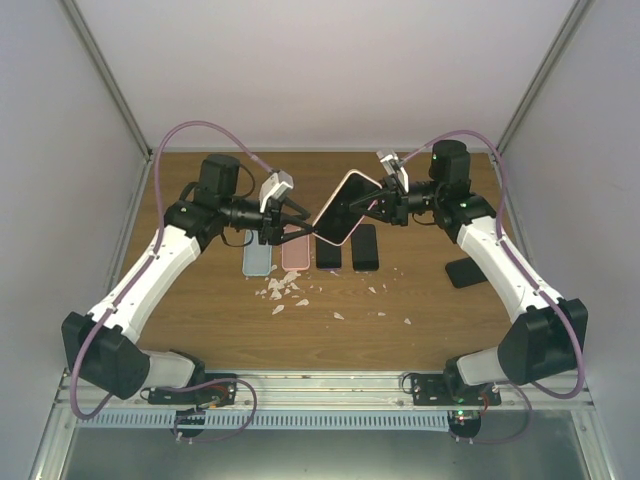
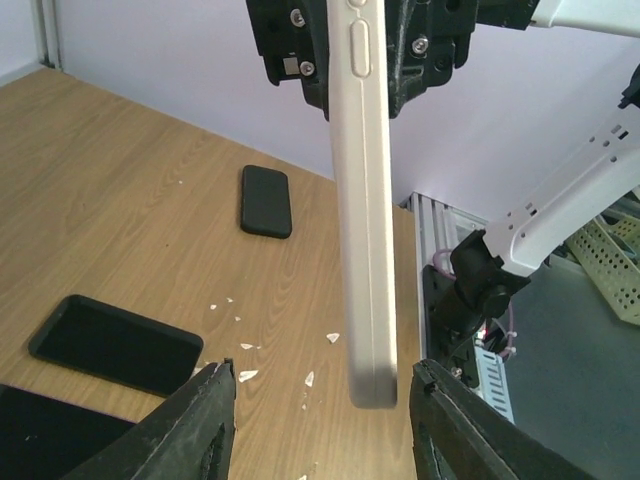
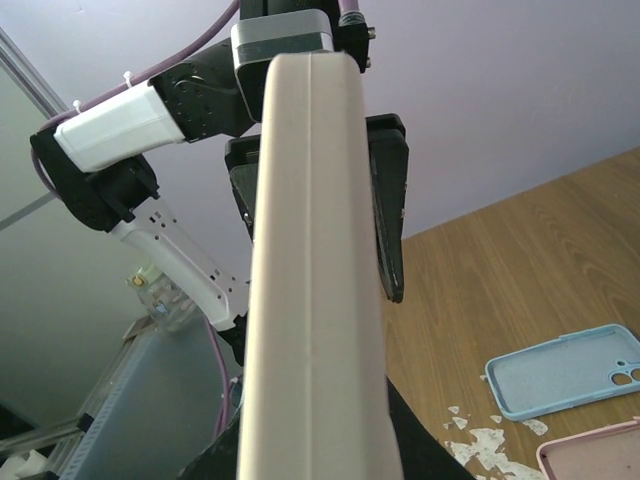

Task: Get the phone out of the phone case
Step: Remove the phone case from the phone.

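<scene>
The right claw [image 1: 378, 207] is clamped tight on one end of the phone [image 1: 338, 208], held in the air in its pale pink case [image 2: 362, 250]. The phone's long axis slants toward the left claw [image 1: 297, 222], whose half-open fingers [image 2: 205, 425] straddle the free end without touching it. Below, spare cases [image 1: 294, 252] and white scraps [image 1: 283, 290] lie on the surface [image 1: 420, 310].

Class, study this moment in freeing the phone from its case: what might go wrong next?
1. The cased phone hangs above the table, clamped at one end by the right hand alone; a tug might slip it free and drop it.
2. The left hand straddles the free end off-centre, so closing may shove it sideways rather than grip.
</scene>
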